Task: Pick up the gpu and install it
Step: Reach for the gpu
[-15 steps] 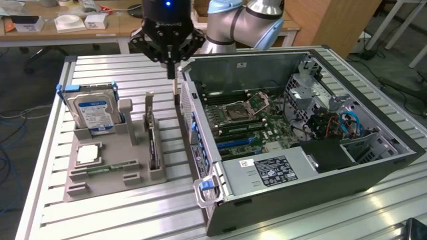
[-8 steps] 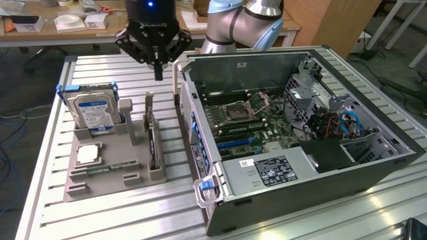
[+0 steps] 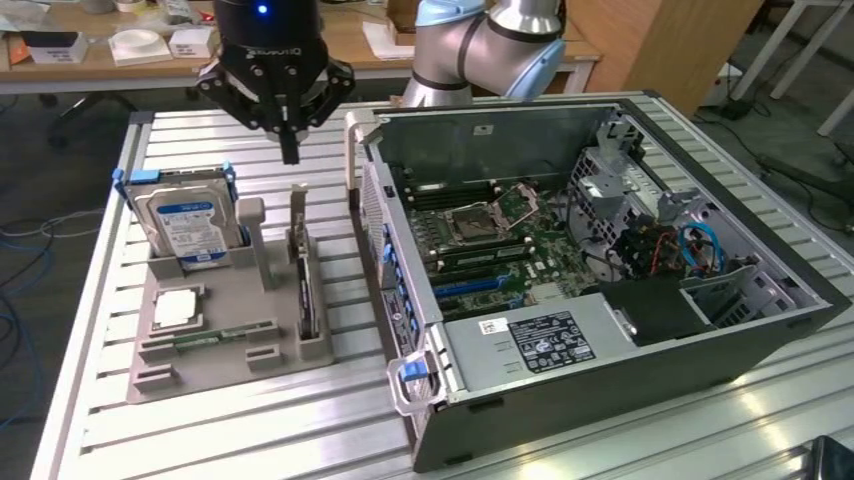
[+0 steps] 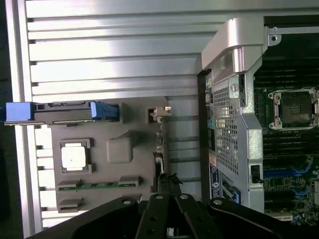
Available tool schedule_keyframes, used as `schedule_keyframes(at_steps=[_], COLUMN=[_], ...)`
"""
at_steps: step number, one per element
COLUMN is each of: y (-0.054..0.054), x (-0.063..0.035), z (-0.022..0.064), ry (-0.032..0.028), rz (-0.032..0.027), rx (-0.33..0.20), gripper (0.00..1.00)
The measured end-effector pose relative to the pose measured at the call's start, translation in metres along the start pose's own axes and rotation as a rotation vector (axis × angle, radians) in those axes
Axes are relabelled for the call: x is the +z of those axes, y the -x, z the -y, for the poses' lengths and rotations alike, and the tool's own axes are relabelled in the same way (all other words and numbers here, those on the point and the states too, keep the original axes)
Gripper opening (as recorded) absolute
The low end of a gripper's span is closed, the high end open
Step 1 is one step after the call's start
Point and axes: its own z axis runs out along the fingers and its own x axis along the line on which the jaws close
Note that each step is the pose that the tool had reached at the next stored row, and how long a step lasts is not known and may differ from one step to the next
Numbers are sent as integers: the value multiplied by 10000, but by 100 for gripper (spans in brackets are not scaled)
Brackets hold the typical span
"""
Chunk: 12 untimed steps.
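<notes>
Exterior view, closed hand (image 3: 290, 150) above gpu (image 3: 306, 290)

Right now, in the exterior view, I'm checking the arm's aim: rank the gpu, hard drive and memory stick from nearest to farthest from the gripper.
1. gpu, standing on edge in the grey tray, just below the gripper.
2. hard drive, upright, toward the exterior view's left.
3. memory stick, standing on its long edge near the tray's camera-side end.
</notes>
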Motion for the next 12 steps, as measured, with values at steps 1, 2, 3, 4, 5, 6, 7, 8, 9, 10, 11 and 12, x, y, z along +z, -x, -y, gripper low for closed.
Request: schedule_keyframes(at_steps=[1, 2, 3, 4, 5, 6, 7, 8, 9, 10, 11, 12], y=[-31, -61, -91, -121, -150, -178, -199, -207, -207, -206, -207, -207], x=[0, 1, 1, 1, 2, 3, 3, 3, 3, 3, 3, 3], z=[2, 5, 7, 10, 12, 14, 15, 16, 16, 16, 16, 16], ry=[0, 0, -1, -1, -1, -1, -1, -1, -1, -2, -1, -1], rz=[-3, -5, -9, -10, -13, -15, -18, -21, -20, -20, -20, -21], rx=[0, -1, -1, -1, -1, -1, 0, 1, 0, 0, 0, 0], gripper=[10, 10, 10, 10, 10, 10, 10, 10, 10, 10, 10, 10])
